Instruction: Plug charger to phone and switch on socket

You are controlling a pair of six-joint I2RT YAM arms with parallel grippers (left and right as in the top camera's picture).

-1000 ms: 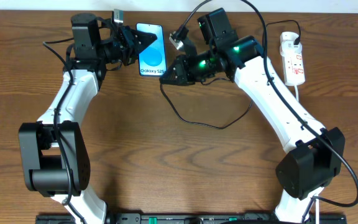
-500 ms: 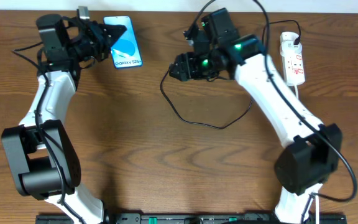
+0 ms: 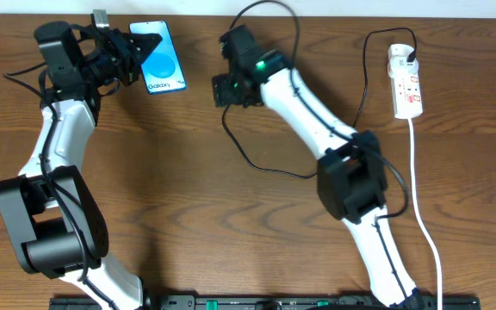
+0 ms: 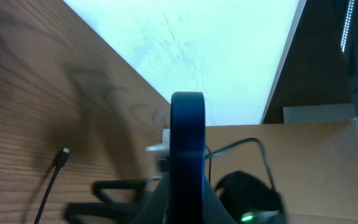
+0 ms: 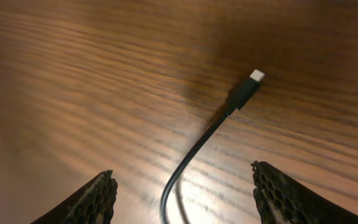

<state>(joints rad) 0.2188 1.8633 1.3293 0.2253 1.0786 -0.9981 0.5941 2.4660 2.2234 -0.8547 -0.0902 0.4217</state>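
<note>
Left pincer [image 3: 145, 50]: closed narrow on the phone [image 3: 166, 65], which is gripped at its near edge with the screen facing up. Right pincer [image 3: 222, 89]: jaws wide and holding nothing. The charger [image 5: 199, 146] lies on the table [image 3: 188, 215], its connector tip just ahead of the fingers. The socket [image 3: 406, 82] lies well apart on that pincer's right, and the charger cable reaches its far end.

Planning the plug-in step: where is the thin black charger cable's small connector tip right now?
In the right wrist view, the connector tip lies upper right on the brown wooden table, ahead of the open right gripper.
</note>
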